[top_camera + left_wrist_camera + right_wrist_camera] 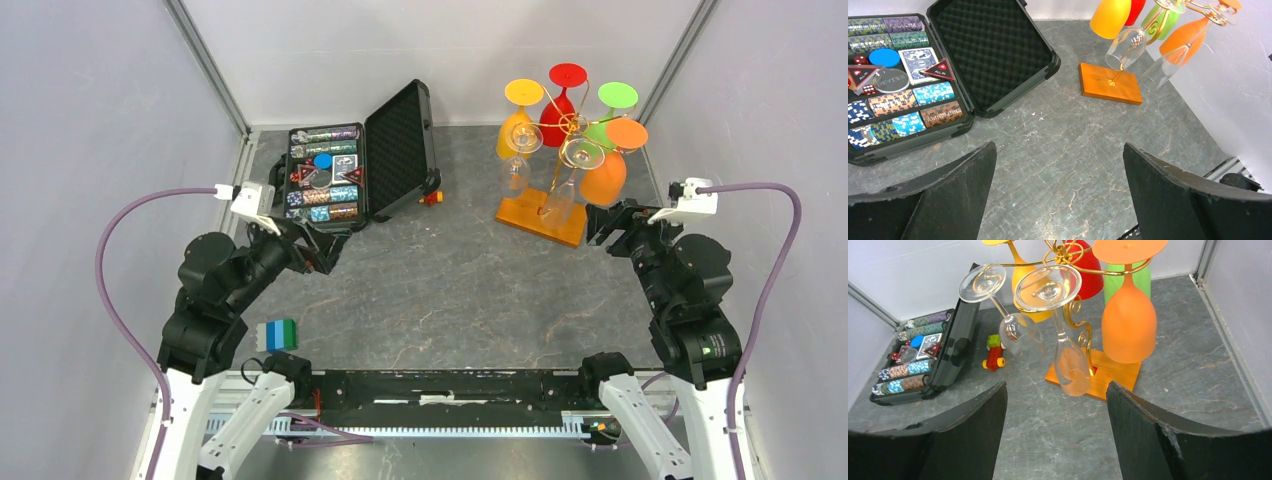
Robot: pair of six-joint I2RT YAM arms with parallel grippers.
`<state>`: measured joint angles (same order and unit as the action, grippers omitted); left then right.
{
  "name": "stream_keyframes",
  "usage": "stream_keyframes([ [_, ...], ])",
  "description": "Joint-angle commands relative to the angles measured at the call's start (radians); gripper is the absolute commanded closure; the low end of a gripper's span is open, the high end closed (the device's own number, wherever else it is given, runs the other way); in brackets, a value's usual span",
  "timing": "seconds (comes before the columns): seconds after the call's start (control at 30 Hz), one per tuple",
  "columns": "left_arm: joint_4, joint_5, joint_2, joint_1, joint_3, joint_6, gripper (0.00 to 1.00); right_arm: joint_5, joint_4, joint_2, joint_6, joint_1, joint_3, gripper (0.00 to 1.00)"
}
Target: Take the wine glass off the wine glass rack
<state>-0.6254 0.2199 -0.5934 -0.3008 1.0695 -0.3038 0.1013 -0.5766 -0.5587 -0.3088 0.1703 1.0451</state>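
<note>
1. Hovering just short of the rack, the right claw (pixel 1055 387) has its fingers apart and holds nothing. The left claw (pixel 1059 147), farther off, is spread wide and empty too.
2. Just ahead, a clear wine glass (pixel 1068 365) hangs upside down from the gold rack (pixel 1083 335), among coloured ones.
3. By my judgement this is the approach step. The next move calls for closing on the bowl, then sliding the foot clear of its wire curl.

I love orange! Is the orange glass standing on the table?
No, the orange glass hangs upside down from the gold rack.
</note>
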Motion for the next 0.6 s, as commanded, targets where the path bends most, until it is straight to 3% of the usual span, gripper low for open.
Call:
stream_keyframes([
  [0.0, 0.029, 0.008, 0.024, -0.001, 0.018, -0.066, 0.0, -0.003, 0.087, -0.005, -0.089, 0.004, 0.028, 0.23],
  [0.17, 0.022, 0.079, 0.011, -0.001, -0.001, -0.128, 0.0, -0.067, 0.197, -0.003, -0.075, 0.004, 0.032, 0.21],
  [0.27, 0.02, 0.077, 0.007, -0.001, -0.018, -0.114, 0.0, -0.071, 0.145, -0.076, -0.037, 0.005, 0.104, 0.1],
  [0.37, 0.02, 0.036, 0.007, -0.001, -0.029, -0.093, 0.0, -0.124, 0.102, -0.168, -0.01, 0.006, 0.163, 0.02],
  [0.57, 0.056, -0.092, 0.027, -0.001, -0.046, -0.073, 0.0, -0.109, 0.04, -0.252, -0.011, 0.005, 0.243, 0.02],
])
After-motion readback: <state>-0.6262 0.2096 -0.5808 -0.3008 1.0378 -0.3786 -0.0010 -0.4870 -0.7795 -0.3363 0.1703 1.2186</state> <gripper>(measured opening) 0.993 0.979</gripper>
